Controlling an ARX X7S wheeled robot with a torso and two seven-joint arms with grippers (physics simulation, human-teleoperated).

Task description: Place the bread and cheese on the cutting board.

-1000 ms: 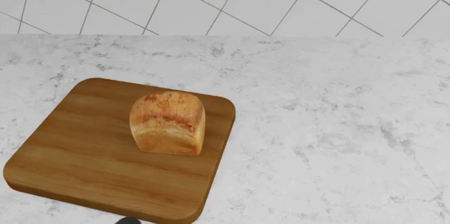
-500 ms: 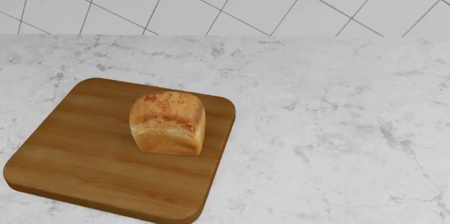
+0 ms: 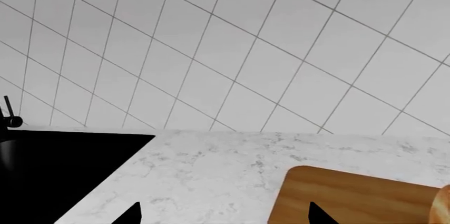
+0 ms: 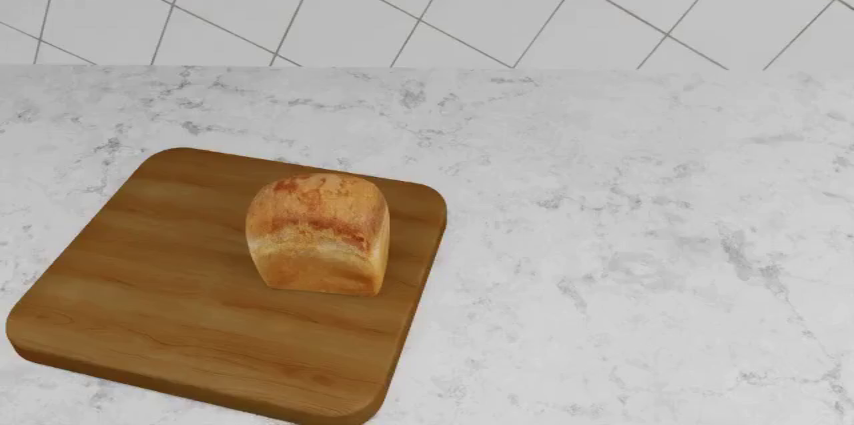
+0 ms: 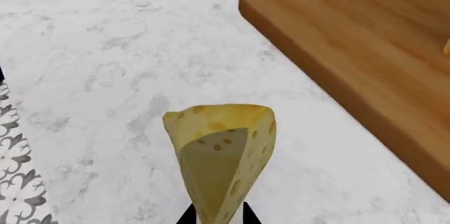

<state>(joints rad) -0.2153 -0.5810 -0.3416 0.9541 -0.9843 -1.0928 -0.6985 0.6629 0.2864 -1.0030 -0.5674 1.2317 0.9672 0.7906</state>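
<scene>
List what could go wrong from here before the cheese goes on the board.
The right claw pinches only the narrow tip of the cheese, so it may slip or swing. The cutting board is thick; a low approach could catch its edge. The bread already sits there, so a careless placement may bump it.
</scene>
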